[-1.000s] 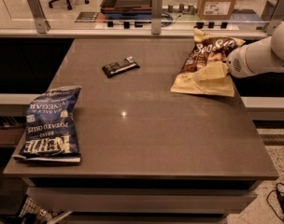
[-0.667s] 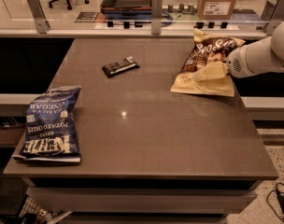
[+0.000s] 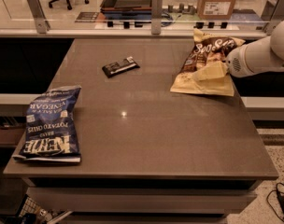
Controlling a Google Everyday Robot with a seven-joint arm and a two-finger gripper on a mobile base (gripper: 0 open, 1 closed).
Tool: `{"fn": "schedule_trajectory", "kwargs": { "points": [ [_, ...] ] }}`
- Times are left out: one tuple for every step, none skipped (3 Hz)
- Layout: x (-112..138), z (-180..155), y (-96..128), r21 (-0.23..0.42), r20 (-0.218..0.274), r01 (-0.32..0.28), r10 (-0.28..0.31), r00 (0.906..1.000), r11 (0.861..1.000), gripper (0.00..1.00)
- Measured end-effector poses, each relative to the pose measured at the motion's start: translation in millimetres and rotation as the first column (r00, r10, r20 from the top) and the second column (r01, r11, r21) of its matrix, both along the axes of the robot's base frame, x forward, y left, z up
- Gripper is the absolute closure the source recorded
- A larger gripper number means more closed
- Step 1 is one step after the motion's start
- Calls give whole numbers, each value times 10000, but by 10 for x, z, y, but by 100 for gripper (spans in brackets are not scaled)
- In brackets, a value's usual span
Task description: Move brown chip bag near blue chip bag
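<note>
Nothing on the tabletop has visibly shifted over the past second: the gripper [image 3: 212, 72] sits at the same spot on the brown chip bag [image 3: 198, 85], and the bag has not budged from its place by the side edge of the table [image 3: 156, 139].

Camera view: the robot's white arm [image 3: 261, 55] reaches in from beyond the table's edge and brings the gripper onto the middle of the brown chip bag, about where the dark brown panel meets the pale tan lower half. Whether the gripper is spread, pressed together or pinching the bag cannot be told from this angle. The bag lies directly under and around the gripper, its top tipped up toward the back rail. Contact at mid-bag looks chosen to take hold of the crinkly body rather than a loose corner.

The blue chip bag [image 3: 51, 125] lies flat, well apart from the gripper, across the full width of the table and at its near corner. That is the spot the brown bag must end up beside.

A small dark candy bar [image 3: 120, 66] rests on the far half of the table, nearer the gripper than the blue bag is. It appears to sit off the straight diagonal between the two bags, so it should not obstruct a direct carry.

A cardboard box [image 3: 219, 1] stands behind the gripper, beyond the glass barrier.

By the look of things the task is at the grasp stage, with the whole crossing yet to be made.
</note>
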State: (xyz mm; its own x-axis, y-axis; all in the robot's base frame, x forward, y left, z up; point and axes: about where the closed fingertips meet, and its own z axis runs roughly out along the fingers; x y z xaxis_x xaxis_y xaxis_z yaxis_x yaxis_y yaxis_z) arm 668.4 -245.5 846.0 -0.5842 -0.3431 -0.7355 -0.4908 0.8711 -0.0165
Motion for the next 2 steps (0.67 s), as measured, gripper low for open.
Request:
{"fn": "schedule_trajectory", "kwargs": {
  "points": [
    [-66, 310, 117, 10, 169, -696, 696, 9974, 9976, 100],
    [-155, 728, 237, 173, 474, -1528, 1518, 9873, 9881, 100]
  ]
}}
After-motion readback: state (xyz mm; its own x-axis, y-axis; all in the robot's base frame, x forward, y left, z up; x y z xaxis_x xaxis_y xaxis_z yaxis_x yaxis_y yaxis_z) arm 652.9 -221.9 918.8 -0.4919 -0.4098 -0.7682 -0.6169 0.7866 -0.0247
